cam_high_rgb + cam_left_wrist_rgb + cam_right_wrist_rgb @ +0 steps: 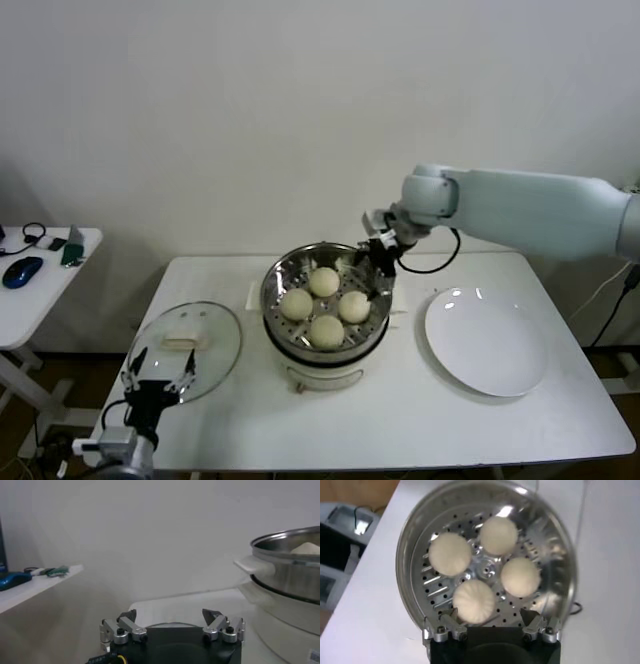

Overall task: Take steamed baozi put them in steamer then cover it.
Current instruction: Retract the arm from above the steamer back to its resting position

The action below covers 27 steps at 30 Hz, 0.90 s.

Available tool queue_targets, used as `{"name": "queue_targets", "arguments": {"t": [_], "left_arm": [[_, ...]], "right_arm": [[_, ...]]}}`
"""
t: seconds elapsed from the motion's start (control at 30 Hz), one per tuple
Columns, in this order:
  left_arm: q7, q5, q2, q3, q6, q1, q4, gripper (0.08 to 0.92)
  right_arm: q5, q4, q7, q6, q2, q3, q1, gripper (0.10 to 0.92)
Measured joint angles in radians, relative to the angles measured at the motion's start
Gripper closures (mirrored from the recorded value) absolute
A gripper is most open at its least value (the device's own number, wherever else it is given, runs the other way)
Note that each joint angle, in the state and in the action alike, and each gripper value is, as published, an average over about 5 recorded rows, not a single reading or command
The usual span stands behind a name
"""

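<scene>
No legible text, labels, brands or numbers on anything.

The steamer (295,580) is cut off at the edge of the left wrist view — only part of its rim and base shows, with a sliver of one bun (309,548) above the rim. The small green item on the side table (45,262) is too small to identify. The right arm's far end runs out of the head view.

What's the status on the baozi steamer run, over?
Right pincer open, empty, over steamer far rim. Left pincer open, raised well above table, not gripping. Four baozi in tray; cover on table, steamer uncovered. Nothing blocking.
</scene>
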Motion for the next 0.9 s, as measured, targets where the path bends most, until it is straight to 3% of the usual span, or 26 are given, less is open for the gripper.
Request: {"name": "queue_targets", "arguments": {"t": [0.13, 0.37, 0.9], "left_arm": [[0.005, 0.0, 0.002, 0.005, 0.006, -0.006, -0.001, 0.177], [0.01, 0.002, 0.015, 0.018, 0.022, -0.017, 0.009, 0.177], [0.013, 0.006, 0.033, 0.031, 0.006, -0.045, 0.037, 0.177]], "right_arm": [[0.095, 0.017, 0.06, -0.007, -0.051, 0.073, -0.011, 0.203], [0.164, 0.053, 0.302, -0.013, -0.171, 0.311, -0.167, 0.203], [0.081, 0.182, 0.751, 0.064, -0.368, 1.106, -0.923, 0.203]]}}
